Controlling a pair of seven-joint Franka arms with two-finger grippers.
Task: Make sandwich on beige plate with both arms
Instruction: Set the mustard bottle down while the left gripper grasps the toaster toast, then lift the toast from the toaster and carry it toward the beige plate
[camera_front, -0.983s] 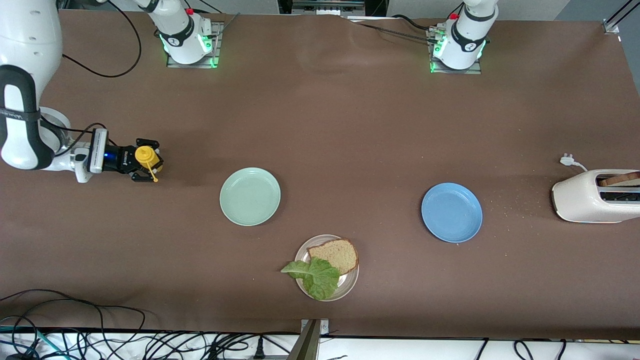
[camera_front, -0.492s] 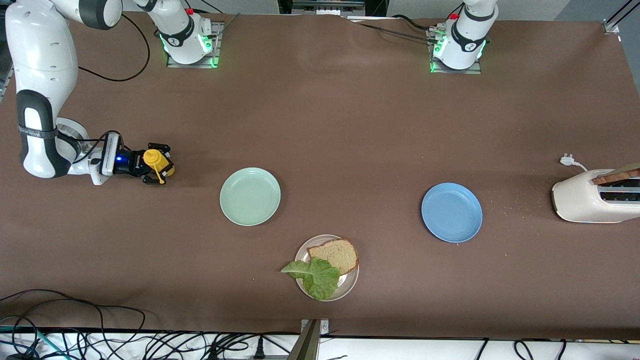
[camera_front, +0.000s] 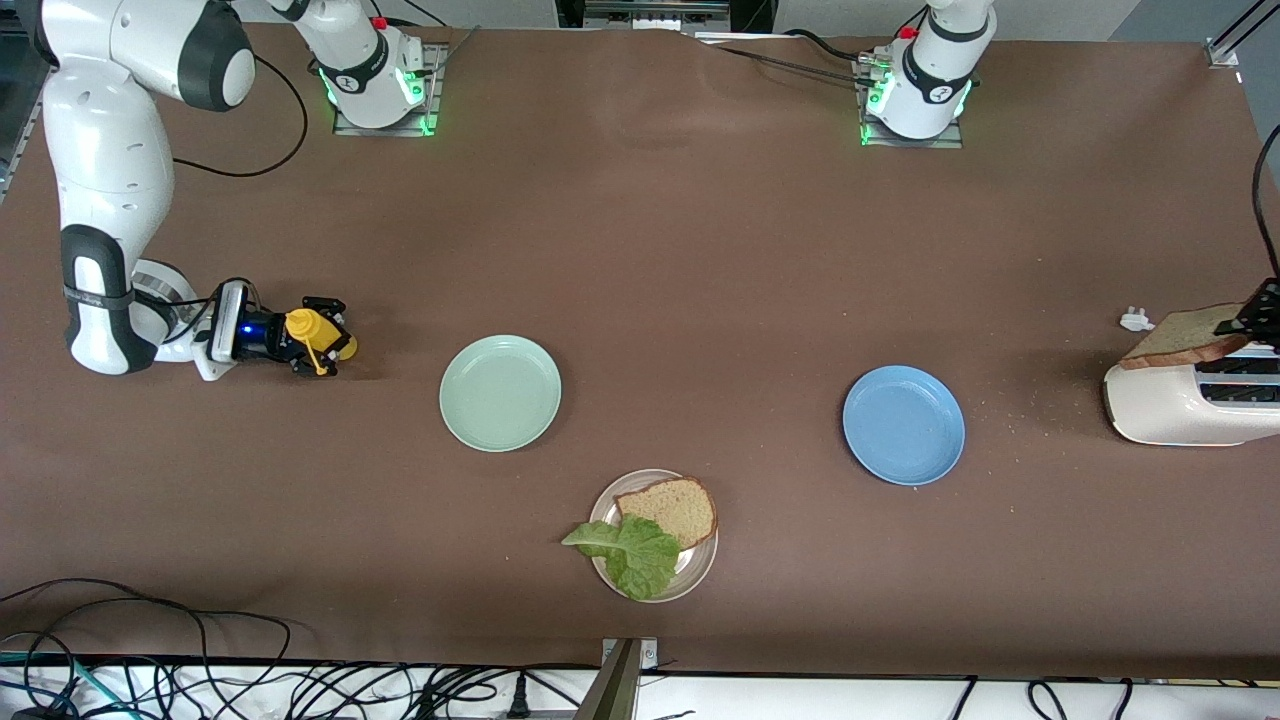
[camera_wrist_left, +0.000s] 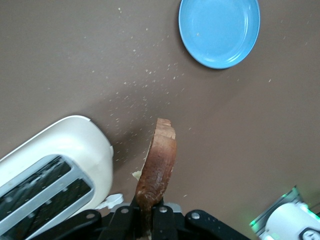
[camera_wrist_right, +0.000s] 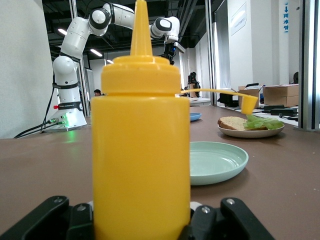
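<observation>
The beige plate (camera_front: 702, 562) sits near the front camera, mid-table, with one brown bread slice (camera_front: 672, 508) and a green lettuce leaf (camera_front: 632, 552) on it. The lettuce lies beside the slice and hangs over the rim. My left gripper (camera_front: 1256, 316) is shut on a second bread slice (camera_front: 1184, 340) and holds it over the white toaster (camera_front: 1170, 402). The left wrist view shows this slice (camera_wrist_left: 160, 157) edge-on between the fingers of my left gripper (camera_wrist_left: 148, 222). My right gripper (camera_front: 326, 346) is shut on a yellow squeeze bottle (camera_front: 304, 326) at the right arm's end of the table. The bottle fills the right wrist view (camera_wrist_right: 141, 150).
A mint-green plate (camera_front: 500, 392) lies between the bottle and the beige plate. A blue plate (camera_front: 903, 425) lies toward the toaster, with crumbs around it. The toaster's white plug (camera_front: 1136, 321) lies beside the toaster. Cables run along the table's front edge.
My left gripper has lifted the bread slice up out of the toaster slot. My right arm has carried the yellow bottle a little toward the mint-green plate.
</observation>
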